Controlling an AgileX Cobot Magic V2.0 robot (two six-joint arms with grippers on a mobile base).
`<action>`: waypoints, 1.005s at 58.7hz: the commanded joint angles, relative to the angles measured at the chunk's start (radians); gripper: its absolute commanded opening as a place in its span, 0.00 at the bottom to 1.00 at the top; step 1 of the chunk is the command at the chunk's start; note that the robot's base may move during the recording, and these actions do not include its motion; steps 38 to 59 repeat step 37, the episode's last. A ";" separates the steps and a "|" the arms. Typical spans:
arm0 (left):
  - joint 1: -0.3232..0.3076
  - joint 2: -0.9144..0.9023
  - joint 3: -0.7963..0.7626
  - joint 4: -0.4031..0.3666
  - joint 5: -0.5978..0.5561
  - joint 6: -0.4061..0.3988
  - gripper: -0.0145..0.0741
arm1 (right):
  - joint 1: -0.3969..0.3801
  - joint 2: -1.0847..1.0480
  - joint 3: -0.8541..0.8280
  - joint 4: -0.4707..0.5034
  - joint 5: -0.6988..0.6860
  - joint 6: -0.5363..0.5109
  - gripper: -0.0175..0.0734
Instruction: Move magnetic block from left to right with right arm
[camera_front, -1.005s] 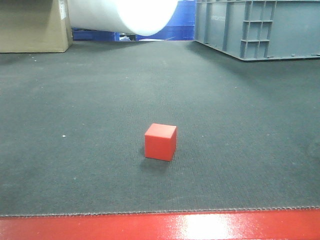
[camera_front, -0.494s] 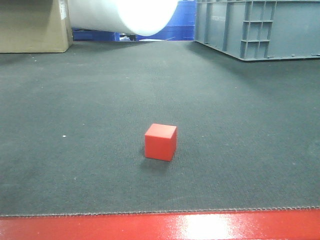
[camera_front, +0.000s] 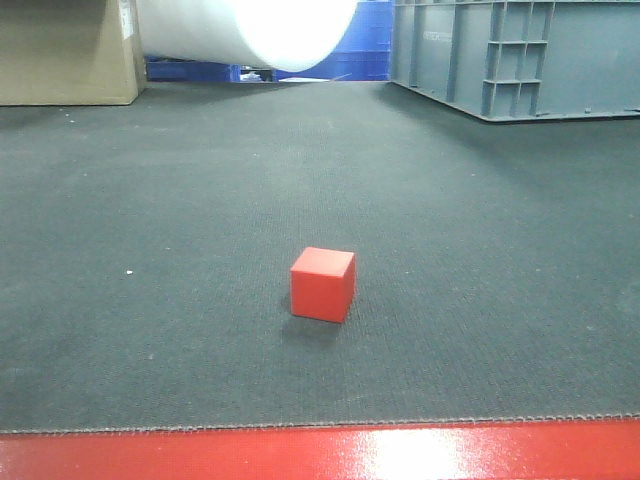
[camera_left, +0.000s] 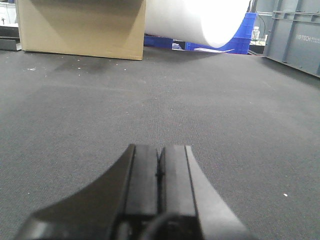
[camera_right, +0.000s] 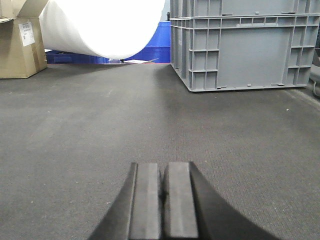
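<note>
The magnetic block (camera_front: 322, 284), a small plain red cube, sits alone on the dark mat near the middle of the front view. Neither wrist view shows it. My left gripper (camera_left: 160, 149) is shut with nothing held, its pads pressed together high over bare mat. In its own view my right gripper (camera_right: 162, 166) is likewise shut and empty, pointing along the mat toward a grey crate. No arm or gripper appears in the front view.
A grey plastic crate (camera_front: 520, 55) stands at the back right, also big in the right wrist view (camera_right: 245, 45). A cardboard box (camera_front: 65, 55) stands back left. A large white roll (camera_front: 250, 30) lies between them. A red strip (camera_front: 320, 455) edges the mat at the front.
</note>
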 joint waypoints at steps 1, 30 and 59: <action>0.000 -0.010 0.008 0.000 -0.088 -0.004 0.03 | -0.004 -0.020 -0.005 -0.011 -0.101 -0.007 0.25; 0.000 -0.010 0.008 0.000 -0.088 -0.004 0.03 | -0.004 -0.020 -0.005 -0.011 -0.101 -0.007 0.25; 0.000 -0.010 0.008 0.000 -0.088 -0.004 0.03 | -0.004 -0.020 -0.005 -0.011 -0.101 -0.007 0.25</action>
